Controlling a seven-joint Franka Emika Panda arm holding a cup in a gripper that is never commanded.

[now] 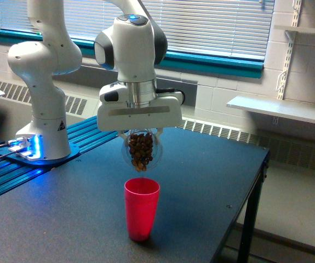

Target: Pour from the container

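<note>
In the exterior view, your only view here, the gripper (pixel 141 133) hangs below the white arm with the container (pixel 141 150) clamped in its jaws: they are closed onto the clear rounded jar, though the fingers themselves are mostly hidden behind the wide white hand body and the glass, so you cannot read how much of the jar they cover. The jar is tipped mouth-down, directly above the red cup (pixel 142 208) that stands upright on the dark table (pixel 212 164), and there is a clear gap of air between the jar's lip and the cup's rim. Brown nut-like pieces (pixel 141 149) fill most of the jar, and a few hang at its lowest point, right over the cup's opening. To pour well from here, judge that the alignment is your main asset: keep the mouth centred over the rim and change only the tilt, slowly, because a packed clump can let go all at once and bounce pieces off the rim onto the table. The cup looks light and narrow, so do not lower far enough to touch it. Whether any pieces already lie in the cup cannot be told from this angle.
</note>
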